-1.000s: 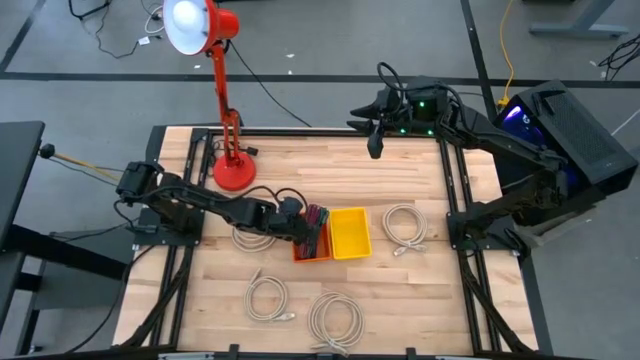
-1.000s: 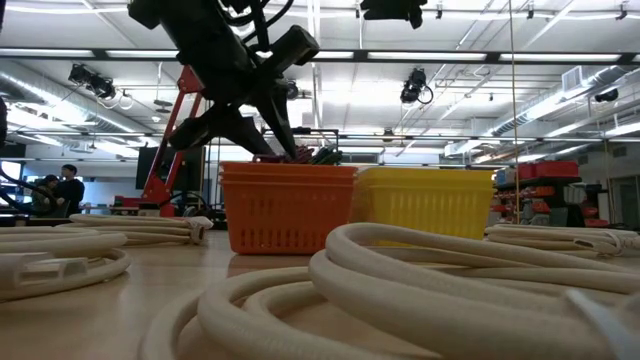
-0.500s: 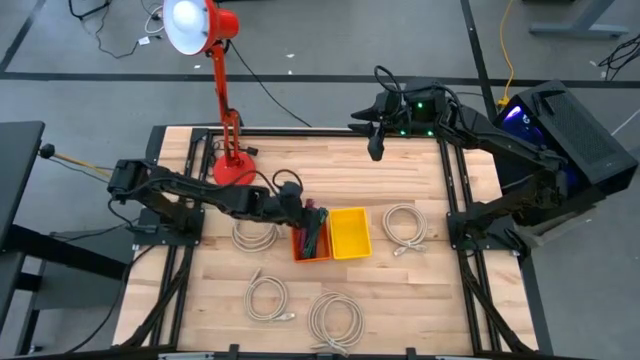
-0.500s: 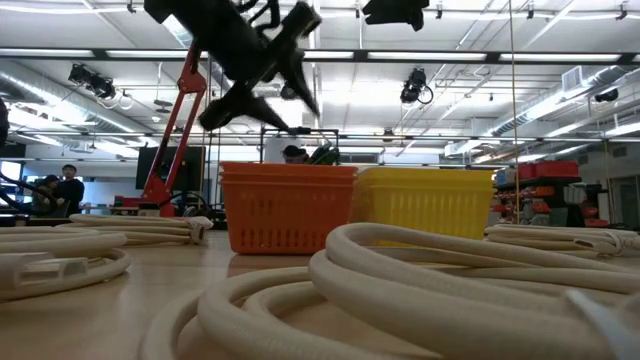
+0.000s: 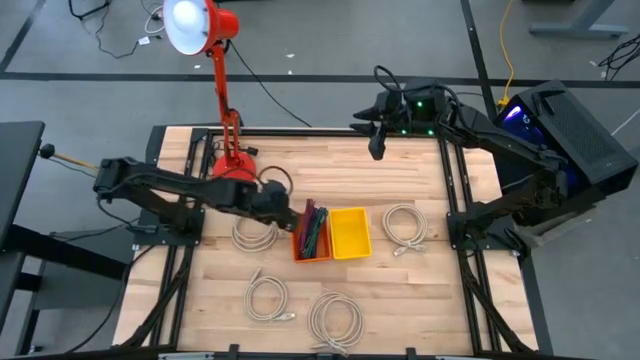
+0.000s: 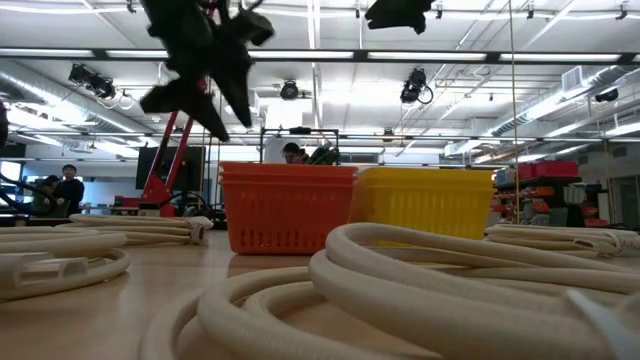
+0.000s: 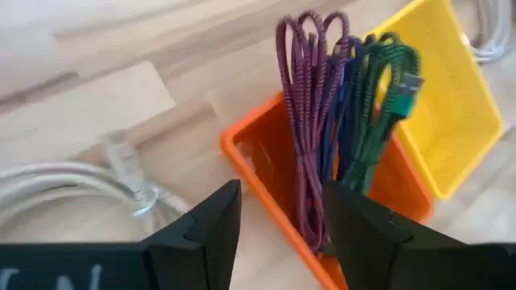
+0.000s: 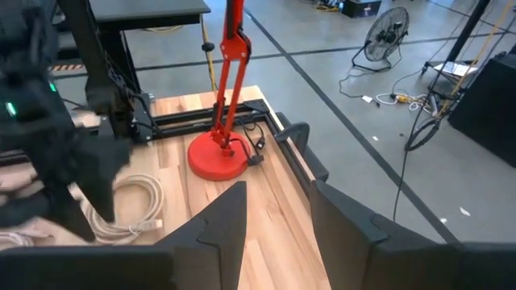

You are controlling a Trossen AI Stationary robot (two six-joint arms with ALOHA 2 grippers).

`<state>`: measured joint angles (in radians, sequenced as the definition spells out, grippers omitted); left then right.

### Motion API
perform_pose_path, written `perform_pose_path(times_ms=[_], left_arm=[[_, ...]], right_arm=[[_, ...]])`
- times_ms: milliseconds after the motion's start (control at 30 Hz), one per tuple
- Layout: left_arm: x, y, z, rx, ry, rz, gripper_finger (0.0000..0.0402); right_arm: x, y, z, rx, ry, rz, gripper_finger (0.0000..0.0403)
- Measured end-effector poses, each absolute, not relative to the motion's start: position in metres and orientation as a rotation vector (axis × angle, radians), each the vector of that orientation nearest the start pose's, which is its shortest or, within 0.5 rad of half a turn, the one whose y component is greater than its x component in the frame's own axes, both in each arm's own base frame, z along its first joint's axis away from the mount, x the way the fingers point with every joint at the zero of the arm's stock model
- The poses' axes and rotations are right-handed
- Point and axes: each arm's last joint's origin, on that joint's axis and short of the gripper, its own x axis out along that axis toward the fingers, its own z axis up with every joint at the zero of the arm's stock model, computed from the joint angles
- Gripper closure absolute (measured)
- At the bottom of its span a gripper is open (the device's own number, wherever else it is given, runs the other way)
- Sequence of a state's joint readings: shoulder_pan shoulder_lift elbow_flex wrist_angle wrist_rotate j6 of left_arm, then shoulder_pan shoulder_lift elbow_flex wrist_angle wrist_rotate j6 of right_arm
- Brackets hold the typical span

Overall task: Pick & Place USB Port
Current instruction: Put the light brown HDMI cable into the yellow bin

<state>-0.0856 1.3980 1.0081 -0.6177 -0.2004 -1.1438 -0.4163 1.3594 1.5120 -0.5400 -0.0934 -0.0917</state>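
Several braided USB cables (image 7: 322, 137), purple, blue and green, stand bundled in the orange bin (image 5: 303, 247), their looped tops sticking above its rim (image 7: 260, 179). The yellow bin (image 5: 350, 232) sits against the orange one's right side. My left gripper (image 5: 288, 208) hovers open above the table just left of the orange bin, holding nothing; the low view shows it high above the bin (image 6: 190, 112). My right gripper (image 5: 375, 140) waits open, raised over the table's far edge.
White cable coils lie on the table: one under my left arm (image 5: 257, 235), one right of the yellow bin (image 5: 403, 225), two near the front edge (image 5: 267, 298) (image 5: 335, 320). A red desk lamp stands on its base (image 5: 235, 170) at the far left.
My left gripper has risen out of the orange bin and drawn back toward the table's left, ending up clear of the rim. The cables have stayed in the bin.
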Motion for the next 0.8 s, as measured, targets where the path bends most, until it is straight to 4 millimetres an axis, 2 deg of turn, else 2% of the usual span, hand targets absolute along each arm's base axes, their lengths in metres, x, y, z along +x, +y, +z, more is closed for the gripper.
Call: perform_pose_path(times_ms=[100, 267, 533, 800], left_arm=[[0.250, -0.019, 0.255, -0.888, 0.932, 0.644, 0.0220], [0.222, -0.030, 0.248, -0.787, 1.276, 0.600, 0.0220], [0.231, -0.035, 0.228, -0.619, 1.447, 0.487, 0.0220], [0.249, -0.040, 0.196, -0.474, 1.609, 0.314, 0.0220]], right_arm=[[0.263, -0.115, 0.421, 0.011, 0.394, -0.309, 0.0261], [0.262, -0.116, 0.421, 0.014, 0.398, -0.314, 0.0261], [0.263, -0.117, 0.422, 0.011, 0.390, -0.327, 0.0261], [0.263, -0.117, 0.421, 0.037, 0.388, -0.333, 0.0261]])
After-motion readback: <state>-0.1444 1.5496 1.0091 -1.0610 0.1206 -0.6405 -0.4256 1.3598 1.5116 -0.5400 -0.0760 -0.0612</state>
